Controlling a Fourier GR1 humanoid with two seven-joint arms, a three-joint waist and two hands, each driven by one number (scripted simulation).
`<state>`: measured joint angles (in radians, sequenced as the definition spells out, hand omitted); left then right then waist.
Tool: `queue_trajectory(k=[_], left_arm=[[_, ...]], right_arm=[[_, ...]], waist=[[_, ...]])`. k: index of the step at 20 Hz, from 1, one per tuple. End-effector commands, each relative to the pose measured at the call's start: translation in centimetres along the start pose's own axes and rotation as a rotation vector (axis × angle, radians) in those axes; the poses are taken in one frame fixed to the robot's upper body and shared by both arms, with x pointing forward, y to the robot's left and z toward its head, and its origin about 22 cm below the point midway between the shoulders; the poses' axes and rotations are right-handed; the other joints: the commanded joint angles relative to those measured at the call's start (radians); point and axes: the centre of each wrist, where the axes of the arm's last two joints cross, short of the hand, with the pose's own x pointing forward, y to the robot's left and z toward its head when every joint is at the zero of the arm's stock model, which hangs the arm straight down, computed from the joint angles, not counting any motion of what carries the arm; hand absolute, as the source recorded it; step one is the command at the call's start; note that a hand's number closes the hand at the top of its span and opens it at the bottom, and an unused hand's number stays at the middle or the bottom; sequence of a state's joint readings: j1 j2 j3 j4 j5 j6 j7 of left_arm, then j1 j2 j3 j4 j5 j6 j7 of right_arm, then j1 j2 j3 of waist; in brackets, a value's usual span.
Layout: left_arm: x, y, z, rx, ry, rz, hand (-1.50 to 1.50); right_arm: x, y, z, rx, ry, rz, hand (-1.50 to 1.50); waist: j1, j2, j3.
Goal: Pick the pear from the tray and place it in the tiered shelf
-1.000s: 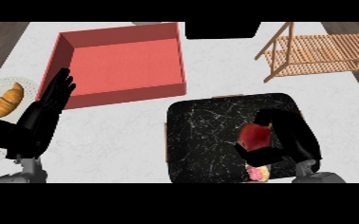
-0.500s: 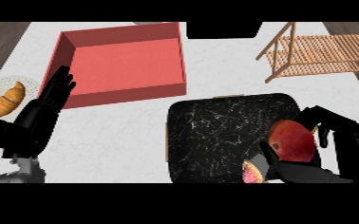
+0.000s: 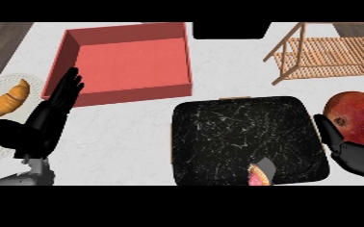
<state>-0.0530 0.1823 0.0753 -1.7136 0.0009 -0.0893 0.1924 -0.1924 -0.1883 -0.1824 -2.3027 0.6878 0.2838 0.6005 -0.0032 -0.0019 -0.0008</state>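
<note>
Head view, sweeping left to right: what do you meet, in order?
Croissant on its plate → left hand, open and resting → red box → black tray → right hand holding the pear.

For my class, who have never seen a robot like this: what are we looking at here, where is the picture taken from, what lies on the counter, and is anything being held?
This single picture is taken from the robot's head, looking steeply down at a pale kitchen counter. Two black hands come in from below. The left hand rests open at the left. The right hand, at the right edge, has its fingers curled round a reddish pear. On the counter lie a black tray with a pink-topped item at its lower edge, a red box, a wooden tiered shelf at the upper right, and a croissant on a plate at the left.
</note>
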Motion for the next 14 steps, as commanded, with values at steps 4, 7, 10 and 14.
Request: queue_trajectory(k=[4, 7, 10, 14], left_arm=[[-0.9, 1.5, 0.5, -0.02, 0.002, -0.009, 0.0], [1.3, 0.3, -1.7, 0.006, -0.004, 0.004, 0.0], [0.9, 0.2, -0.3, -0.01, -0.004, 0.017, 0.0], [-0.1, -0.1, -0.2, -0.017, 0.011, 0.014, 0.0]], right_arm=[[-0.2, -2.5, -5.1, -0.06, 0.005, -0.064, 1.5], [2.6, -3.7, -7.5, -0.062, 0.007, -0.13, 1.5], [1.5, -2.0, -9.5, -0.063, -0.003, -0.22, 1.5], [2.1, -0.7, -9.4, -0.048, 0.042, -0.792, 1.5]], waist=[[0.008, 0.002, 0.001], [0.007, 0.002, 0.0], [0.012, 0.003, 0.001], [0.023, 0.001, 0.004]])
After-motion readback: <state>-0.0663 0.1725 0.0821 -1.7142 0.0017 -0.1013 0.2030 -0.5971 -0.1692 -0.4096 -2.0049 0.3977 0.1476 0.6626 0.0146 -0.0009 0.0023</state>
